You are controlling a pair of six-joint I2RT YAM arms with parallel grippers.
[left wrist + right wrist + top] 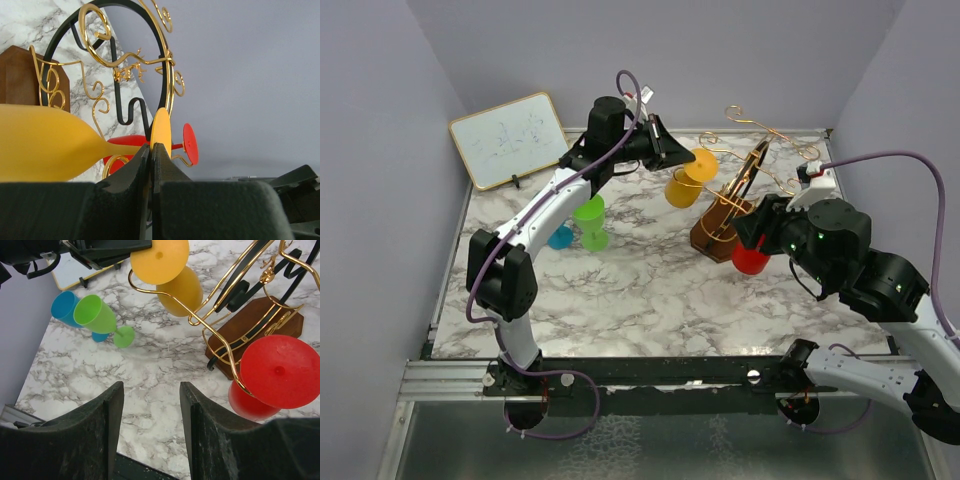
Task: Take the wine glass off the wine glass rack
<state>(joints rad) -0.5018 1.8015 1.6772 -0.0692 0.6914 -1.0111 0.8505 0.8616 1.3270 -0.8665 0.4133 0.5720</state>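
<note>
The wine glass rack (745, 180) is gold wire on a brown wooden base (717, 236). A yellow wine glass (684, 184) hangs bowl-down at the end of its left arm. My left gripper (672, 152) is shut on the thin edge of that glass's yellow foot (161, 129), with the yellow bowl (40, 145) to the left. A red wine glass (751, 259) hangs from the rack's near arm. My right gripper (149, 395) is open and empty, just left of the red glass (279, 371). The yellow glass (160, 260) sits in the gold wire loop.
A green glass (590, 222) and a blue glass (560, 237) stand on the marble table (620, 300) left of the rack. A whiteboard (508, 140) leans at the back left. Grey walls enclose the table on three sides.
</note>
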